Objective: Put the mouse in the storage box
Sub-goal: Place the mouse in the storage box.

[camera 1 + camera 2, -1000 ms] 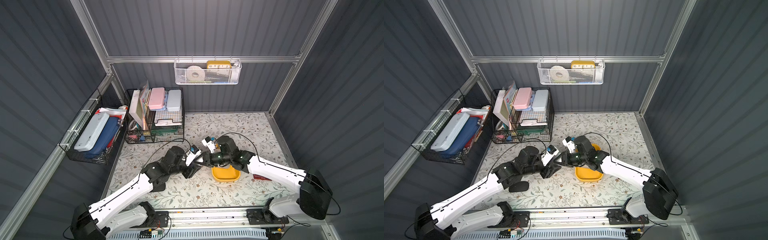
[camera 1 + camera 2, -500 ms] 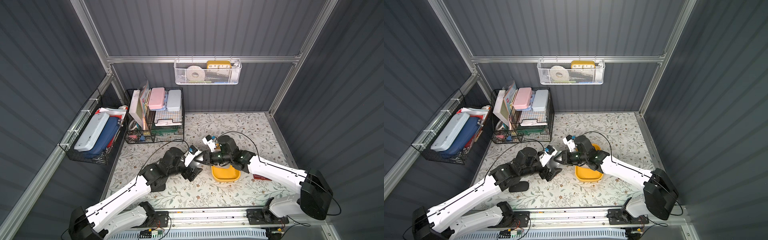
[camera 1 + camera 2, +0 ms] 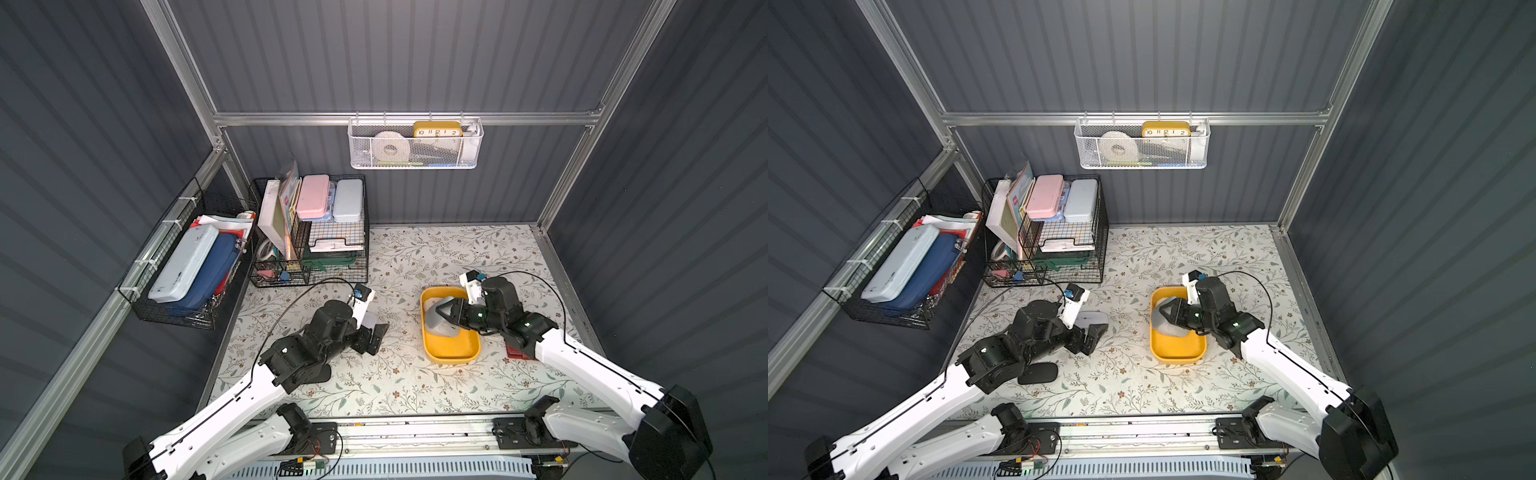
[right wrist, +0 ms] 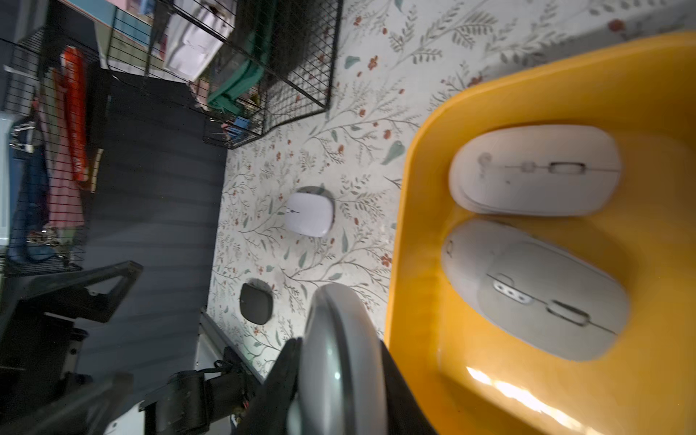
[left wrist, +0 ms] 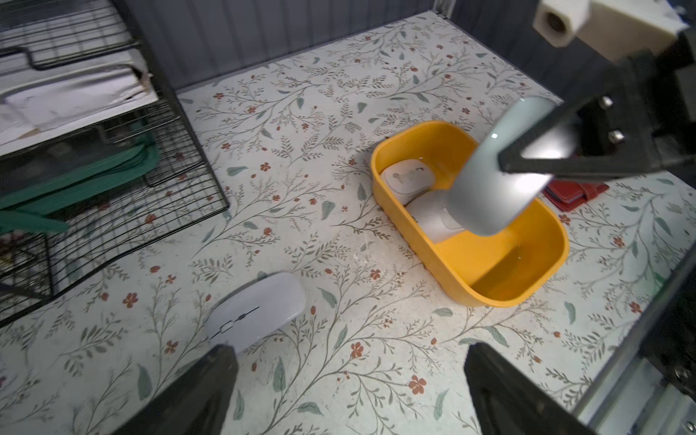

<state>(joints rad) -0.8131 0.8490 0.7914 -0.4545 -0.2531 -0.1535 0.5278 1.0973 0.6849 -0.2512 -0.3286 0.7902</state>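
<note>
Firmly, right claw (image 4: pixel 339 391) clamped on mouse (image 4: pixel 335 331)

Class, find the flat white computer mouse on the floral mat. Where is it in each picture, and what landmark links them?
Top view: flat white computer mouse, half hidden beside the left gripper.
Top view: mouse, beside that gripper.
Left wrist: mouse, ahead of one gripper finger.
Right wrist: mouse, out on the floral mat.
Shared landmark: mustard-yellow plastic storage box.
</note>
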